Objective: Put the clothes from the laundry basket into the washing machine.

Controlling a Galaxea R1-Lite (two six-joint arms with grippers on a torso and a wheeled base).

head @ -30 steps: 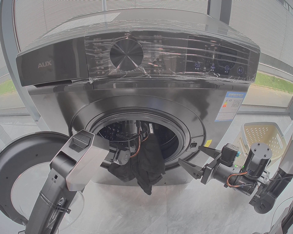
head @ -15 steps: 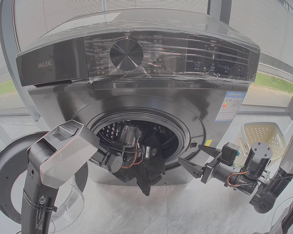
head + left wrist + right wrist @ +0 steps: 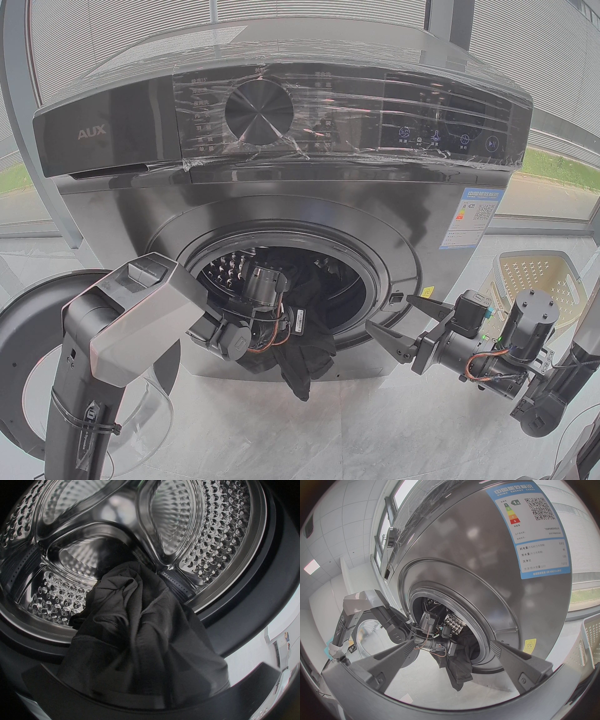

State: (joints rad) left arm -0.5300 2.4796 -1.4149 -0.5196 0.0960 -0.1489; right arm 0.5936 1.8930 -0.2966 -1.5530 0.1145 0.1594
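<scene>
Washing machine [image 3: 281, 187], glossy dark steel; perforated cream laundry basket [image 3: 537, 275] on its right; limp black garment [image 3: 306, 356] draped over the drum lip, half inside, tail hanging straight down, right against the left hand [image 3: 294, 315] (grip hidden, cannot tell), while the right hand [image 3: 390, 314] gapes empty, farther right.

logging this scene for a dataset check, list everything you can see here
washer: 1, dark grey, centre, facing the robot
door: 1, dark with a clear window, swung open left of the washer
drum: 1, silver, inside the washer
garment: 1, black, draped over the drum's lip, part inside, part hanging out
basket: 1, cream, on the floor right of the washer
label: 1, blue and white, washer front
left hand: 1, dark, at the drum mouth by the garment
right hand: 1, dark, open, right of the opening
</scene>
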